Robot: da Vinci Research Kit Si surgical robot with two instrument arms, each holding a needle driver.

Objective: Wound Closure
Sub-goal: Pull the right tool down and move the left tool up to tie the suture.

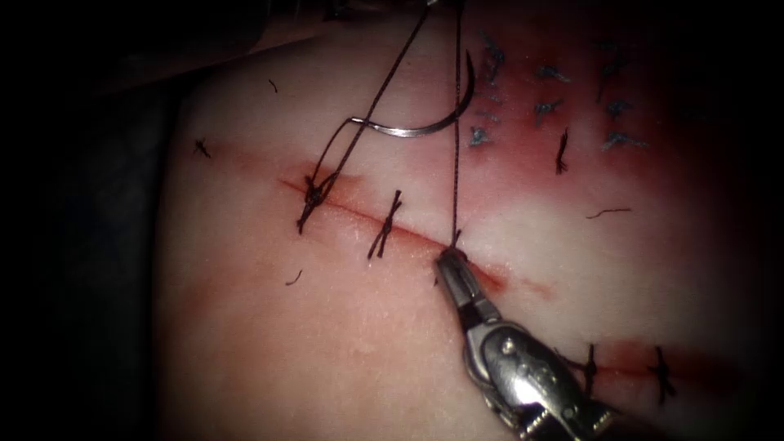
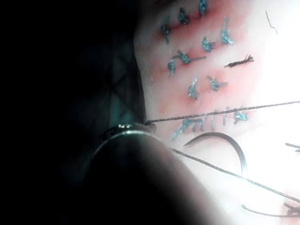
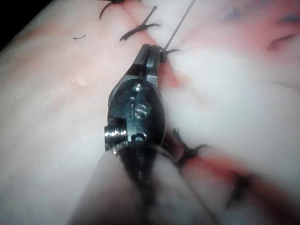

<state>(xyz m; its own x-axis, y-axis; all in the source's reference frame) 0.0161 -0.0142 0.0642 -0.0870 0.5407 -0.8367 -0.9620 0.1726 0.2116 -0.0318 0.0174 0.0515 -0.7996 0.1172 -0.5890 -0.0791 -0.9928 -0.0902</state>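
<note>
Steel right tool (image 1: 451, 265) clamped on thread (image 1: 456, 147) at the cut (image 1: 351, 211); needle (image 1: 425, 122) lying free on tissue (image 1: 327, 327), above the cut. Left tool's jaws: cannot tell. Best kept taut, steady, low.

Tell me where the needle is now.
Endoscope view: the needle lies free on the tissue above the cut, beside the blue stitches.

Endoscope light falls brightest on the tissue (image 1: 269, 327) just around the right tool (image 1: 451, 263) and fades to black well away from it toward the left, top and right edges. Glints sit on the tool's metal, and the thread (image 1: 455, 147) above its tip stands dark against the lit surface. In the left wrist view the left tool (image 2: 133, 133) is in deep shadow, and the tissue beyond it glares white.
</note>
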